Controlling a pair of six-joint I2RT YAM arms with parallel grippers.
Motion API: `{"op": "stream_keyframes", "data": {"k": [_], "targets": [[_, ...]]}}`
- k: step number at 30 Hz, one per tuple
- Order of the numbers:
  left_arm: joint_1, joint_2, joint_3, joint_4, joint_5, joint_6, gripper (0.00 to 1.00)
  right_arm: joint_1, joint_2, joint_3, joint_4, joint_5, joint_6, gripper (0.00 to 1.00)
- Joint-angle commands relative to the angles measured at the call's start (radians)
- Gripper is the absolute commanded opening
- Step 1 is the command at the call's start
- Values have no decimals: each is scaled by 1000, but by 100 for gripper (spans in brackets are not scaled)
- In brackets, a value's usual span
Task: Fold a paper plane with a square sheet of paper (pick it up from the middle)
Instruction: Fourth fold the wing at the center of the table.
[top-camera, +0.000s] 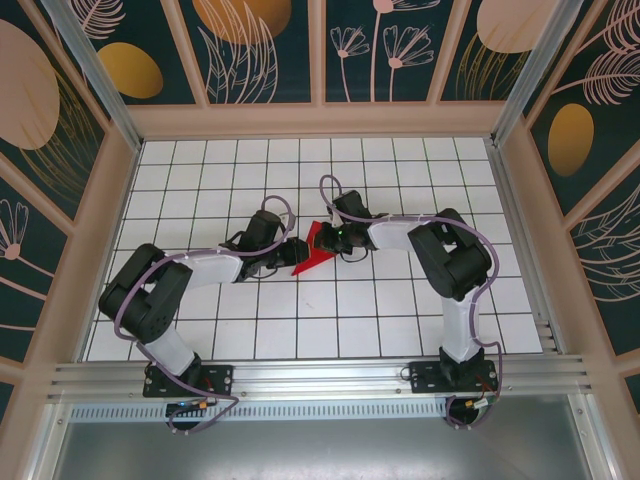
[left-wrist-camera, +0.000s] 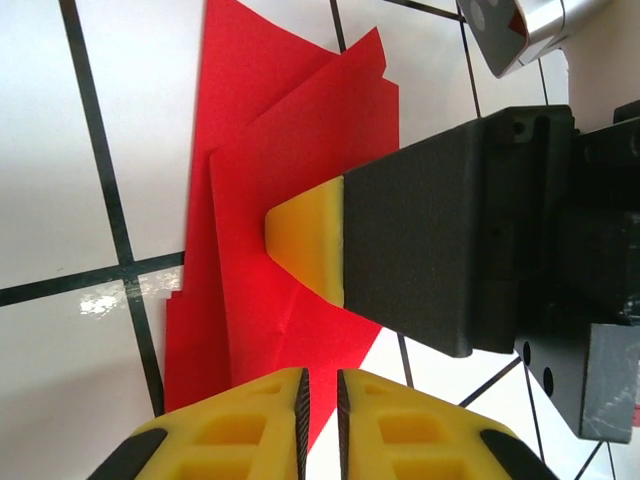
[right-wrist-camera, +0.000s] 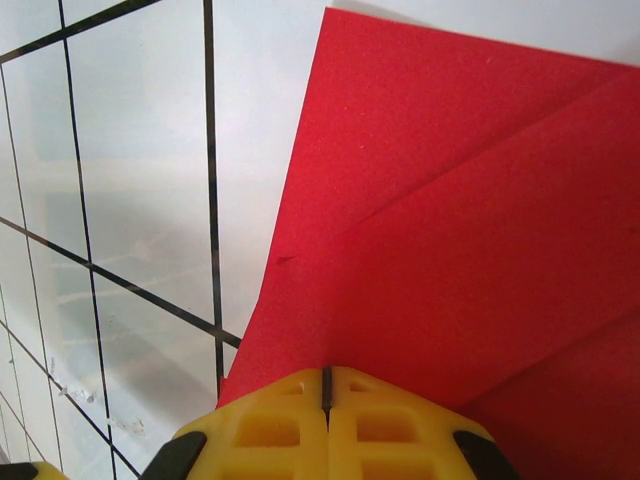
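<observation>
paper (top-camera: 313, 250) lies part-folded mid table (top-camera: 200, 170). right claw (right-wrist-camera: 326, 385) is together, tip pressing it flat. left claw (left-wrist-camera: 320, 400) is a crack apart at its edge, nothing between. it's thin, light, slides and creases easily; i'd pinch the folded edge.

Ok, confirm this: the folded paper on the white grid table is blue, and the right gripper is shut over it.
Wrong in one respect: the folded paper is red, not blue, as the right wrist view shows. The rest stands: it lies on the white grid table, and the right gripper is shut over it.
</observation>
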Motion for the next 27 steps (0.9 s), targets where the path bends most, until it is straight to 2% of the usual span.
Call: {"op": "stream_keyframes", "data": {"k": [1,15,27], "targets": [[-6,36,38,-27,42,4,14,1,83,-15,-81,65,12,4],[-19,93,42,-107,-26,25,11,3,101,0,-112,93,19,3],[-18,109,20,-165,-131,41,8,3,111,1,-122,104,22,3]]}}
